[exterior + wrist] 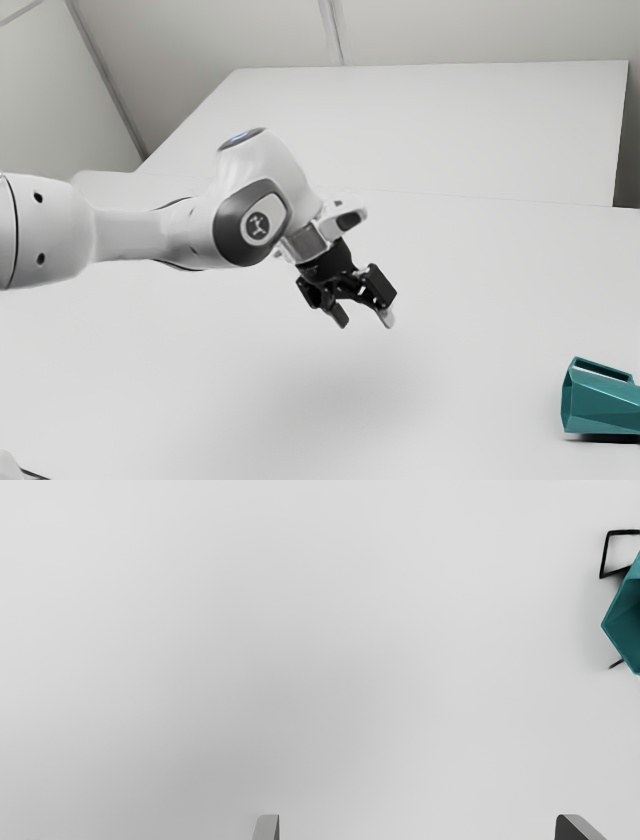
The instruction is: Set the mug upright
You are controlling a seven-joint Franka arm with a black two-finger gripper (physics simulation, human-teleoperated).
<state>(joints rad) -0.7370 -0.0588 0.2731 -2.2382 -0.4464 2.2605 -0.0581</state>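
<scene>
Arm (140,235), white and thick-jointed, comes in from the exterior view's left edge, with a pale rounded piece (8,466) in the near corner below it (too little of that shows to name it). Behind the arm, a grey wall (60,90) meets the floor of white that is the table (180,350). The arm bends at a big grey-capped joint and ends in the black gripper (365,320), which slants down toward the exterior view's right. Its two fingers are spread well apart, with open space between their tips; the same wide gap shows in the wrist view. A soft shadow (345,395) spreads on the table below, and the fingertips hang above the surface. Farther back, a broad white panel (440,120) has straight edges and ends short of the exterior view's right edge.

From the gripper onward runs a wide stretch of bare tabletop, room enough to move across. At its far end the teal faceted mug (598,402) lies on its side, well apart from the fingers and partly cut off by the exterior view's right edge. In the wrist view it sits out past one finger, beside a thin black outline (604,555) (handle or shadow, I cannot tell).
</scene>
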